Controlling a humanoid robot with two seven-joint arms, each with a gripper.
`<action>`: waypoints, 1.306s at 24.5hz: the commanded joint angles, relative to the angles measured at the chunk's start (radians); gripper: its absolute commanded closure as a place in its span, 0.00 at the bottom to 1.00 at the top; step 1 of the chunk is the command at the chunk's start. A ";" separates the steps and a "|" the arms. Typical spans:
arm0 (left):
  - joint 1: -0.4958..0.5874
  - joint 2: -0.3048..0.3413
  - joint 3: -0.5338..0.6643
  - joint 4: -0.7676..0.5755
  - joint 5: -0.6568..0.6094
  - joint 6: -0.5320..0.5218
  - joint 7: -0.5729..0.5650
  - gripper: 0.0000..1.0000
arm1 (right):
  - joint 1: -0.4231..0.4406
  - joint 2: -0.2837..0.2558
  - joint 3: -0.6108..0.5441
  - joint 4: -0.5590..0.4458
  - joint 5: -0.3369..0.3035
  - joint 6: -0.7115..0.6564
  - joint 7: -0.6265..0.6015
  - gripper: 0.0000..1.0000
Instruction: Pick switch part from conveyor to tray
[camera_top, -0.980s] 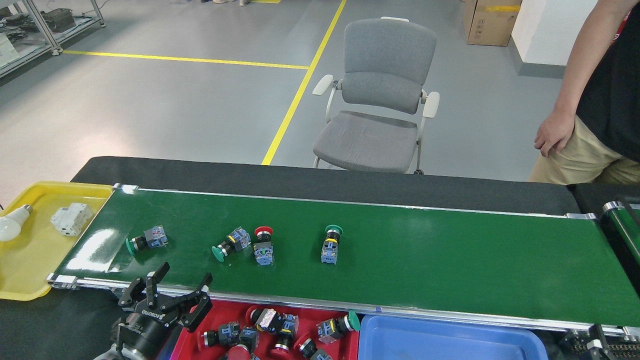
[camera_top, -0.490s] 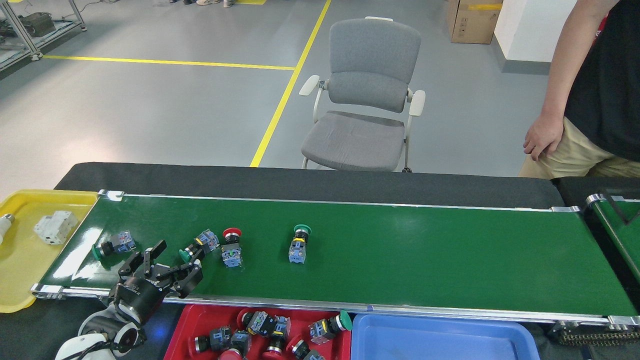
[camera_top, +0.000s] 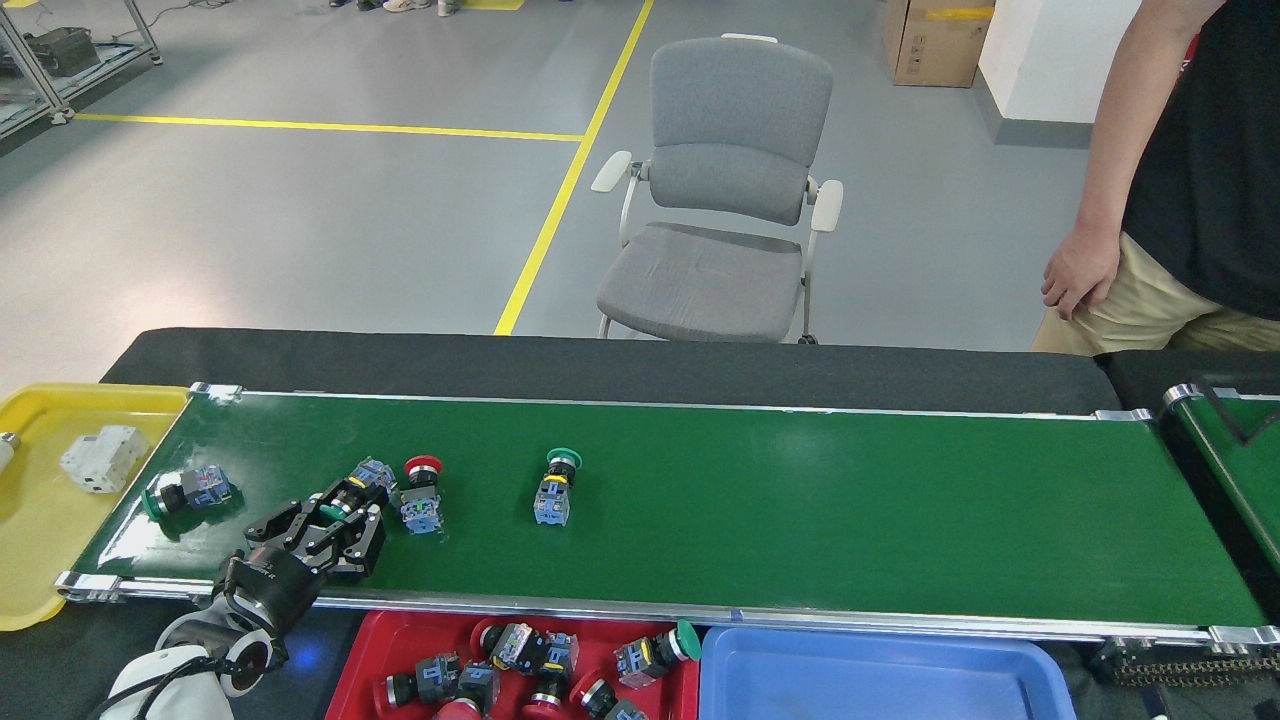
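**A:** Since the last frames, all four parts have drifted left along the conveyor (camera_top: 800, 500), and your left gripper (camera_top: 335, 522) has come forward from the near rail onto the belt. It now sits over the green-capped switch part (camera_top: 352, 492).

**B:** Grip state?

**A:** Fingers look closed on the part's green cap end. No sign of a lift. Right gripper isn't in view.

**B:** Risks?

**A:** Belt seems to carry parts left, so the part could slide out from between the fingers before you lift; if you've pinched the cap edge only, it would twist free. The red-capped switch (camera_top: 421, 495) lies just beside it on the right, so a wide finger could knock it. The leftmost switch (camera_top: 185, 492) is near the belt end, close to the yellow tray (camera_top: 40, 560); likely lost if you're slow.

**B:** Drop point?

**A:** Red tray (camera_top: 400, 640), just this side of the rail, already holding several switches. Short carry. Clear the rail on the way back.
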 joint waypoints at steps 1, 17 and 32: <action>0.030 -0.014 0.001 -0.088 0.006 -0.068 0.009 0.94 | 0.006 0.003 -0.003 -0.012 0.000 -0.005 -0.001 0.00; 0.506 -0.160 -0.006 -0.671 -0.011 -0.189 -0.005 0.00 | 0.004 0.010 -0.004 -0.027 -0.001 -0.008 -0.002 0.00; 0.521 -0.147 0.073 -0.647 -0.011 0.381 -0.004 0.00 | 0.009 -0.037 -0.006 -0.033 -0.001 -0.052 0.019 0.00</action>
